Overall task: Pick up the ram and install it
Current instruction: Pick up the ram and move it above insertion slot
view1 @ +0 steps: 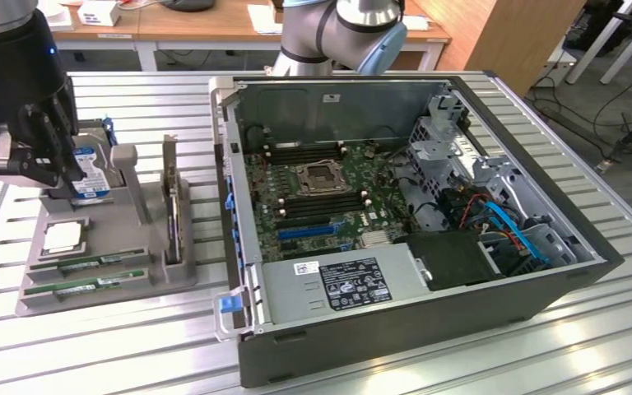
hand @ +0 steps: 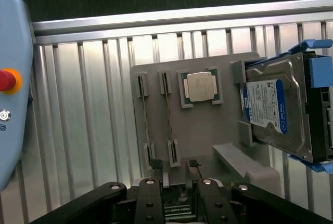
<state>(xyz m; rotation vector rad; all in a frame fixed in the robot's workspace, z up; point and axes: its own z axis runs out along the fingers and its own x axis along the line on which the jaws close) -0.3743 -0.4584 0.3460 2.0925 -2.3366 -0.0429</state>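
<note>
Two ram sticks lie side by side in slots of the grey holder [view1: 129,284] at the exterior view's left: one ram [view1: 88,263] and a second [view1: 85,285] nearer the front. In the wrist view they appear edge-on, the ram [hand: 144,120] beside its twin [hand: 168,115]. My gripper [view1: 42,174] hangs above the back of the holder, close to the hard drive, well above the sticks. Its fingers [hand: 165,174] stand open with nothing between them. The open computer case [view1: 579,271] holds the motherboard [view1: 283,185] with long black memory slots [view1: 316,202].
On the holder sit a processor chip [hand: 199,87], a silver hard drive with a blue label [hand: 276,104] and an upright card [view1: 170,197]. A pale blue pendant with a red button [hand: 5,80] lies beside the slatted metal table [view1: 426,370]. The arm's base [view1: 338,33] stands behind the case.
</note>
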